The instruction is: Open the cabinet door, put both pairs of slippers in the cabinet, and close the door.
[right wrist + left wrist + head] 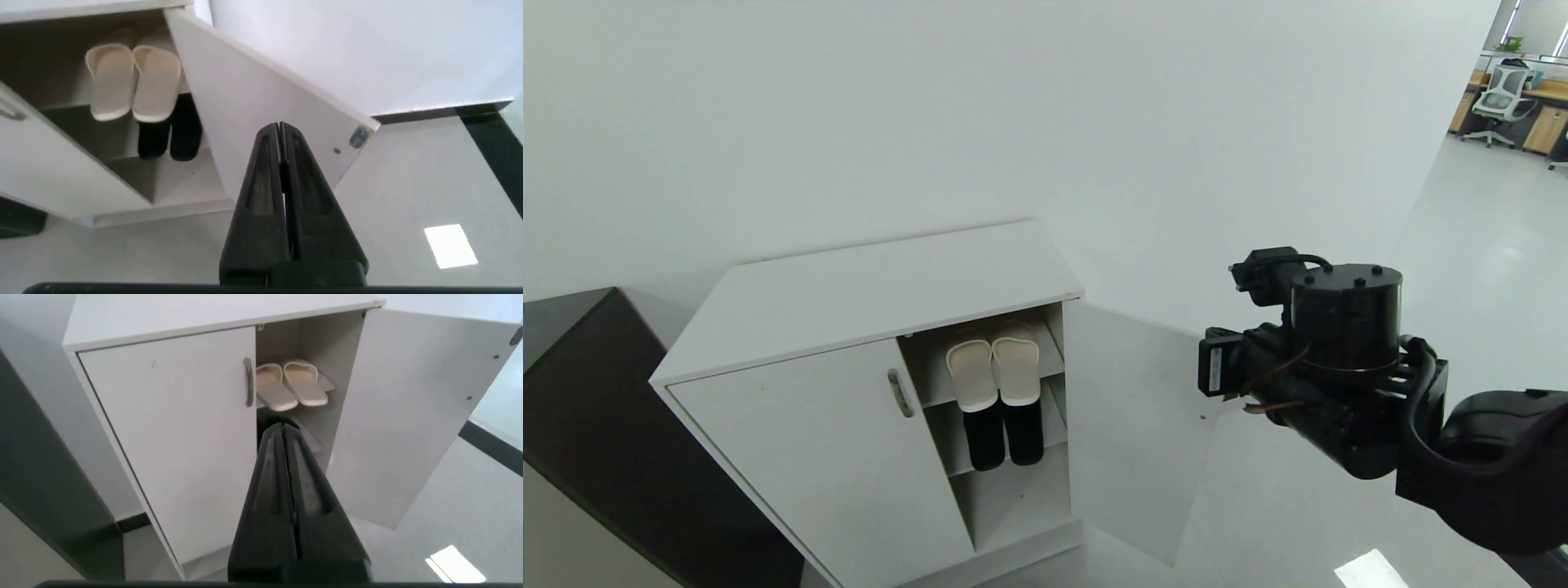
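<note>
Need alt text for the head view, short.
White cabinet with its right door open, left door closed; white slippers on the upper shelf, black slippers on the shelf below. The right arm hangs beside the open door.

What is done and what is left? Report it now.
Done: the cabinet has its right door open, and the white slippers sit inside with the black slippers on the level below them. In hand: nothing; the left gripper and right gripper are shut and empty. Left: closing that door.
</note>
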Controlling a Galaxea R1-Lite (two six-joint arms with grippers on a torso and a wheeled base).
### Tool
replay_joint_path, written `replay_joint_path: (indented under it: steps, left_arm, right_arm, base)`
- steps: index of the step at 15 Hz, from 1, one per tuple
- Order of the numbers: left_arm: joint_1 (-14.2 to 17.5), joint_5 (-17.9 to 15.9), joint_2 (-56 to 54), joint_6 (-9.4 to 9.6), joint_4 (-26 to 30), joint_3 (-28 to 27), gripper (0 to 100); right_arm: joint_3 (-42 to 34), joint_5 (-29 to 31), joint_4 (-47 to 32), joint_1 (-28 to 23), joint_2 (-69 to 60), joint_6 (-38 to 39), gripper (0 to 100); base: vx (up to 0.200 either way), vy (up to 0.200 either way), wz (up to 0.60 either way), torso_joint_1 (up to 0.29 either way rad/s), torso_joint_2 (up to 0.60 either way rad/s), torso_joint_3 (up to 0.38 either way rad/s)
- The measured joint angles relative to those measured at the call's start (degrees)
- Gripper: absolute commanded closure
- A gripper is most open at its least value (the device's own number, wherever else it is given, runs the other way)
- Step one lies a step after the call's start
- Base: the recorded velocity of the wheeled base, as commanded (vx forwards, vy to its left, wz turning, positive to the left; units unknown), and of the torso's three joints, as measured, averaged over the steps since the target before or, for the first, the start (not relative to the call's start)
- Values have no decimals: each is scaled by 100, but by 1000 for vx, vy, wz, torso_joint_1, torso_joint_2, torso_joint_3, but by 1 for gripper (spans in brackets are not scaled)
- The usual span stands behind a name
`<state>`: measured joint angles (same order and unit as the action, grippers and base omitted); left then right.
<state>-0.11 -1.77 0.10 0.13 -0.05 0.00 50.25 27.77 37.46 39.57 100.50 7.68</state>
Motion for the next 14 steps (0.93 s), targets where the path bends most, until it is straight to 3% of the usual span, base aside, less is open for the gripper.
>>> replay_joint_path:
  steps: [1, 10, 14]
  left_arm:
    - [0, -1, 0, -2, 0, 0, 100]
    - [4, 0, 0, -4, -2, 0, 100]
    - [4, 0, 0, -4, -2, 0, 100]
  right_arm:
    - [83, -32, -7, -129, 44, 4, 100]
    - [1378, -891, 1, -1176, 1093, 59, 100]
    - [1913, -937, -5, -1406, 1624, 59, 100]
  base:
    - [-200, 0, 0, -12, 7, 2]
    - [0, 0, 0, 0, 0, 0]
    - [0, 0, 0, 0, 0, 0]
